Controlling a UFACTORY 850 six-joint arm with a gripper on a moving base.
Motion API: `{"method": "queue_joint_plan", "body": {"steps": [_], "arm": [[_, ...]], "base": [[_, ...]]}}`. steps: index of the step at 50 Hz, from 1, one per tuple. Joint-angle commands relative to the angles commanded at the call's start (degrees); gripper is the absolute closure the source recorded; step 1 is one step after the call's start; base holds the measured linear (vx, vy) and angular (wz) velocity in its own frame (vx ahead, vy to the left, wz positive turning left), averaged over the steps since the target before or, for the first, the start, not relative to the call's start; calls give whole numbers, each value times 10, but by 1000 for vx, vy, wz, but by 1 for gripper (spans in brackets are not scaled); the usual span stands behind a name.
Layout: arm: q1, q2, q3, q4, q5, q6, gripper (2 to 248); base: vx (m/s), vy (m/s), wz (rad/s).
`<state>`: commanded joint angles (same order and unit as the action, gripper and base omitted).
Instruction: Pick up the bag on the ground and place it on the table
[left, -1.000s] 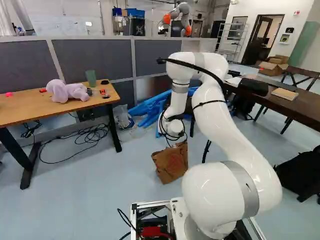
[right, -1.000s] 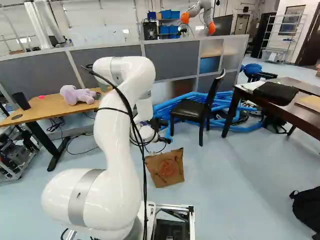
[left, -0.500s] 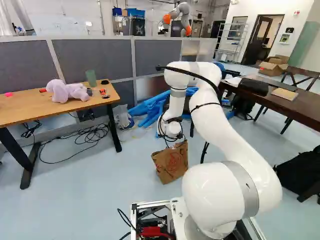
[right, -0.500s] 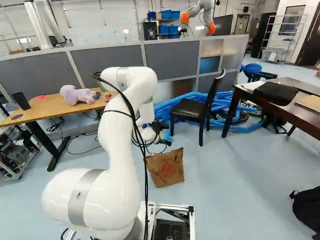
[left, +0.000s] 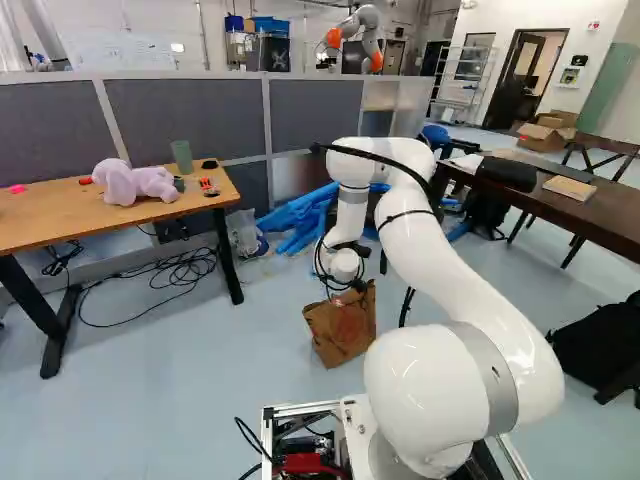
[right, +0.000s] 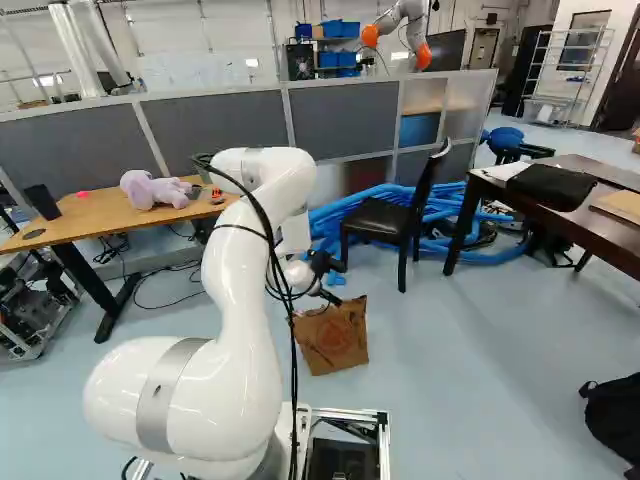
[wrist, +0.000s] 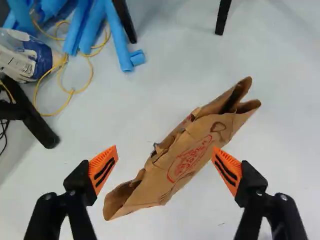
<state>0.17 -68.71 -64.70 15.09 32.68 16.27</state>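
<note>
Above the bag's top in the right base view is my gripper (right: 330, 290), at the end of the lowered arm. In the wrist view the gripper (wrist: 165, 164) stands wide open, an orange pad on either side of the bag, holding nothing. The brown paper bag (right: 335, 342) stands on the floor; seen from above, the bag (wrist: 187, 159) runs slantwise below the fingers, its creased mouth uppermost and red print on its side. The light wooden table (left: 60, 222) is at the left of the left base view, the dark table (right: 610, 228) at the right of the right one.
A purple plush toy (left: 135, 183) and a green cup (left: 182, 156) are on the wooden table. Beyond the bag stand a black chair (right: 385, 222) and blue tubes (right: 455, 240). Cables (left: 165, 278) lie under the wooden table. A black backpack (left: 600, 345) is at the right; another robot (left: 358, 35) stands far back.
The arm has come down, bringing the gripper lower and closer over the bag. The fingers show only in the present wrist view. Bag and base have stayed where they were.
</note>
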Motion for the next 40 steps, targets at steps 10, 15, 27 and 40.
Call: {"method": "queue_joint_plan", "body": {"steps": [10,15,27,40], "arm": [[0,-21,-17,22,-2,60,3],[0,-31,-25,37,-3,90,3],[0,-57,-46,77,-9,163,3],[0,-85,-70,118,-30,240,3]], "base": [[0,0,0],[0,0,0],[0,0,0],[0,0,0]]}}
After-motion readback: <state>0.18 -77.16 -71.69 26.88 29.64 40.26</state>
